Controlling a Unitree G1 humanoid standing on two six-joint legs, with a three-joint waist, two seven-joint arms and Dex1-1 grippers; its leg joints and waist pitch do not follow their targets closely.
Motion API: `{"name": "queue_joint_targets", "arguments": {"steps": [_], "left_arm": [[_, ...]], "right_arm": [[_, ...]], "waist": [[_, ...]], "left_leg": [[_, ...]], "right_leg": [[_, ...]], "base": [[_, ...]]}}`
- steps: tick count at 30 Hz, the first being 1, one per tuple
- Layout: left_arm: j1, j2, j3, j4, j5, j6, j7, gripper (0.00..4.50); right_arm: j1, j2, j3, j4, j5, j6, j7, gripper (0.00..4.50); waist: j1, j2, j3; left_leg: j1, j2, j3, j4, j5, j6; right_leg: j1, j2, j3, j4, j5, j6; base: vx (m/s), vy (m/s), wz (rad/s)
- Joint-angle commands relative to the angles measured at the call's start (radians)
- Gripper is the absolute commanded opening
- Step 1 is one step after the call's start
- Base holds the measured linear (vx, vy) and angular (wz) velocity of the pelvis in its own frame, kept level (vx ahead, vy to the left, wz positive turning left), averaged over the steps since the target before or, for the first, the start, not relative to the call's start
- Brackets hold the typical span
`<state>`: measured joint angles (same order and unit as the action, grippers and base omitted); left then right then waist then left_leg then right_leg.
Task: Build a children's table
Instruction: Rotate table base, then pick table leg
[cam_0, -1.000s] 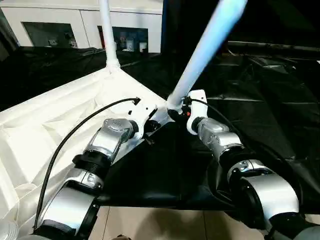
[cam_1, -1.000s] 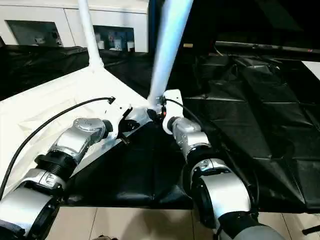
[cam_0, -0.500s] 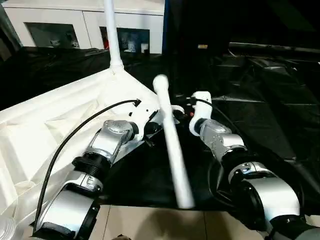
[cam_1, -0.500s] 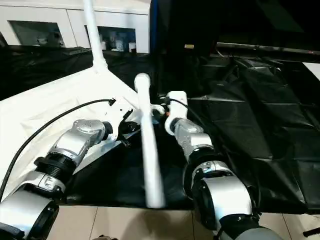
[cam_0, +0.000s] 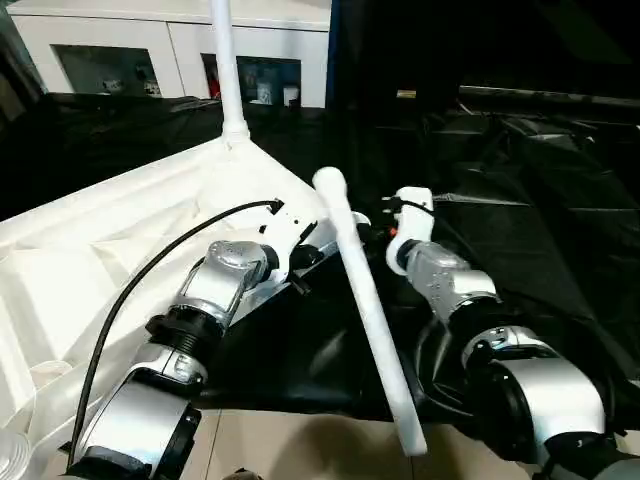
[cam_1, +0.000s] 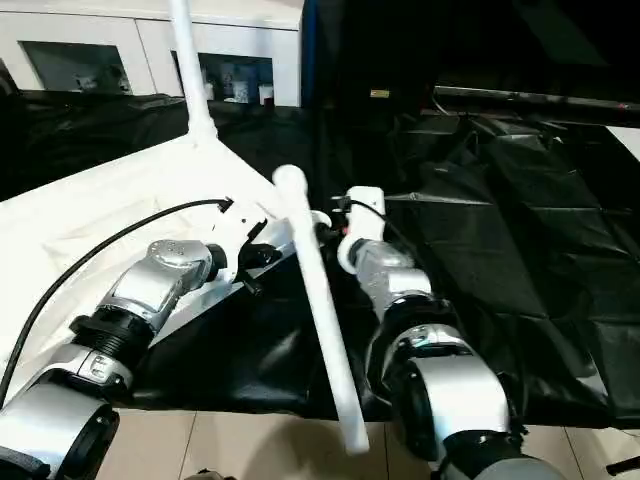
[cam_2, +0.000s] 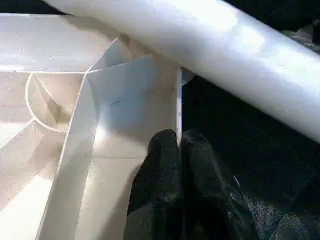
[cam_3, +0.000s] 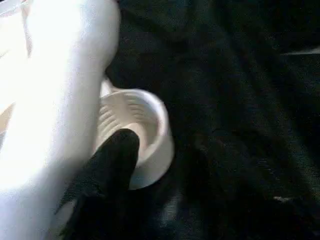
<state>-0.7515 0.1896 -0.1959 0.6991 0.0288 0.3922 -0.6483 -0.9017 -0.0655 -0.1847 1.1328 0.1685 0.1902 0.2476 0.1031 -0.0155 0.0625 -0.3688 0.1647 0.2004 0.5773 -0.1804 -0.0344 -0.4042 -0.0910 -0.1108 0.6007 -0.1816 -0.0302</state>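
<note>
The left gripper (cam_2: 179, 150) is clamping its black fingers tightly on the thin rim of the upturned tabletop (cam_0: 110, 235) beside the near corner socket (cam_3: 142, 120), while the right gripper (cam_3: 115, 155) is reaching one finger into that socket, its grip impossible to judge. A loose white leg (cam_0: 368, 310) is lying tilted across this corner between the two forearms, its far end by the socket and its near end sticking out past the edge of the black sheet (cam_0: 520, 210). Another leg (cam_0: 228, 70) is standing upright in the far corner socket, before a white cabinet (cam_0: 170, 50) with glass doors.
</note>
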Motion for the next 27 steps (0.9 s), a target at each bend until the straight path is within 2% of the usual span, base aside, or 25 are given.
{"name": "queue_joint_targets", "arguments": {"steps": [1, 6, 12, 15, 16, 17, 18, 19, 20, 21, 23, 24, 25, 27], "left_arm": [[0.028, 0.006, -0.01, 0.005, 0.013, 0.02, 0.004, 0.0], [0.031, 0.005, -0.009, 0.0, 0.013, 0.023, 0.007, 0.0], [0.028, 0.005, -0.007, 0.009, 0.013, 0.019, 0.009, 0.0], [0.028, 0.007, -0.008, 0.008, 0.014, 0.02, 0.008, 0.0], [0.027, 0.008, -0.009, 0.009, 0.014, 0.021, 0.008, 0.0], [0.027, 0.008, -0.009, 0.009, 0.014, 0.022, 0.008, 0.0], [0.027, 0.009, -0.009, 0.009, 0.014, 0.021, 0.008, 0.0], [0.027, 0.009, -0.009, 0.009, 0.014, 0.021, 0.008, 0.0], [0.026, 0.009, -0.009, 0.011, 0.014, 0.021, 0.008, 0.0], [0.026, 0.01, -0.009, 0.012, 0.015, 0.02, 0.008, 0.0], [0.023, 0.01, -0.008, 0.016, 0.015, 0.018, 0.009, 0.0], [0.023, 0.01, -0.008, 0.016, 0.015, 0.018, 0.009, 0.0], [0.021, 0.01, -0.008, 0.02, 0.016, 0.017, 0.01, 0.0], [0.019, 0.01, -0.008, 0.022, 0.016, 0.016, 0.01, 0.0]], "right_arm": [[-0.003, -0.022, -0.015, -0.028, 0.019, 0.013, 0.007, 2.96], [-0.017, -0.052, -0.015, -0.052, 0.017, 0.024, 0.013, 3.4], [-0.01, -0.105, -0.013, -0.146, 0.033, 0.104, 0.086, 3.92], [0.032, -0.116, 0.017, -0.307, 0.089, 0.26, 0.195, 4.17], [0.08, -0.128, 0.044, -0.459, 0.155, 0.418, 0.266, 4.22], [0.093, -0.131, 0.049, -0.499, 0.18, 0.467, 0.283, 4.26], [0.12, -0.143, 0.073, -0.571, 0.216, 0.539, 0.316, 4.33], [0.12, -0.143, 0.073, -0.571, 0.216, 0.539, 0.316, 4.42], [0.155, -0.162, 0.109, -0.655, 0.252, 0.629, 0.35, 4.47], [0.18, -0.18, 0.147, -0.692, 0.25, 0.673, 0.364, 4.47], [0.208, -0.199, 0.193, -0.719, 0.226, 0.718, 0.371, 4.47], [0.208, -0.199, 0.193, -0.719, 0.226, 0.718, 0.371, 4.47], [0.22, -0.197, 0.207, -0.718, 0.193, 0.735, 0.358, 4.47], [0.226, -0.183, 0.206, -0.706, 0.167, 0.742, 0.336, 4.47]], "waist": [[0.004, -0.011, -0.079], [0.005, -0.01, -0.079], [0.007, -0.011, -0.079], [0.007, -0.012, -0.078], [0.01, -0.013, -0.074], [0.013, -0.014, -0.075], [0.016, -0.01, -0.077], [0.016, -0.01, -0.077], [0.019, -0.011, -0.077], [0.022, -0.01, -0.077], [0.023, -0.011, -0.074], [0.023, -0.012, -0.074], [0.022, -0.012, -0.074], [0.021, -0.014, -0.075]], "left_leg": [[0.013, 0.073, -0.03, -0.054, -0.078, 0.069], [0.012, 0.072, -0.029, -0.051, -0.07, 0.081], [0.011, 0.07, -0.03, -0.048, -0.062, 0.092], [0.009, 0.072, -0.033, -0.048, -0.066, 0.109], [0.01, 0.069, -0.032, -0.049, -0.066, 0.116], [0.01, 0.07, -0.033, -0.048, -0.056, 0.122], [0.011, 0.078, -0.035, -0.048, -0.053, 0.118], [0.011, 0.078, -0.035, -0.048, -0.053, 0.118], [0.011, 0.078, -0.033, -0.048, -0.067, 0.106], [0.013, 0.078, -0.033, -0.049, -0.081, 0.09], [0.011, 0.075, -0.035, -0.052, -0.108, 0.057], [0.012, 0.073, -0.035, -0.053, -0.124, 0.038], [0.01, 0.073, -0.037, -0.054, -0.126, 0.022], [0.009, 0.072, -0.037, -0.054, -0.123, 0.008]], "right_leg": [[0.063, -0.091, 0.069, -0.048, -0.052, -0.248], [0.063, -0.09, 0.068, -0.047, -0.05, -0.25], [0.066, -0.087, 0.067, -0.044, -0.036, -0.252], [0.069, -0.087, 0.067, -0.046, -0.046, -0.239], [0.07, -0.079, 0.066, -0.051, -0.049, -0.23], [0.073, -0.078, 0.066, -0.048, -0.036, -0.221], [0.068, -0.081, 0.065, -0.046, -0.04, -0.222], [0.068, -0.081, 0.065, -0.046, -0.04, -0.222], [0.066, -0.083, 0.065, -0.049, -0.058, -0.223], [0.066, -0.085, 0.066, -0.053, -0.084, -0.215], [0.065, -0.087, 0.067, -0.06, -0.137, -0.2], [0.063, -0.091, 0.068, -0.065, -0.173, -0.187], [0.064, -0.092, 0.067, -0.067, -0.198, -0.18], [0.062, -0.092, 0.069, -0.066, -0.202, -0.17]], "base": [[0.0, 0.0, 0.0], [0.0, 0.0, 0.0], [0.0, 0.0, 0.0], [0.0, 0.0, 0.0], [0.0, 0.0, 0.0], [0.0, 0.0, 0.0], [0.0, 0.0, 0.0], [0.0, 0.0, 0.0], [0.0, 0.0, 0.0], [0.0, 0.0, 0.0], [0.0, 0.0, 0.0], [0.0, 0.0, 0.0], [0.0, 0.0, 0.0], [0.0, 0.0, 0.0]]}}
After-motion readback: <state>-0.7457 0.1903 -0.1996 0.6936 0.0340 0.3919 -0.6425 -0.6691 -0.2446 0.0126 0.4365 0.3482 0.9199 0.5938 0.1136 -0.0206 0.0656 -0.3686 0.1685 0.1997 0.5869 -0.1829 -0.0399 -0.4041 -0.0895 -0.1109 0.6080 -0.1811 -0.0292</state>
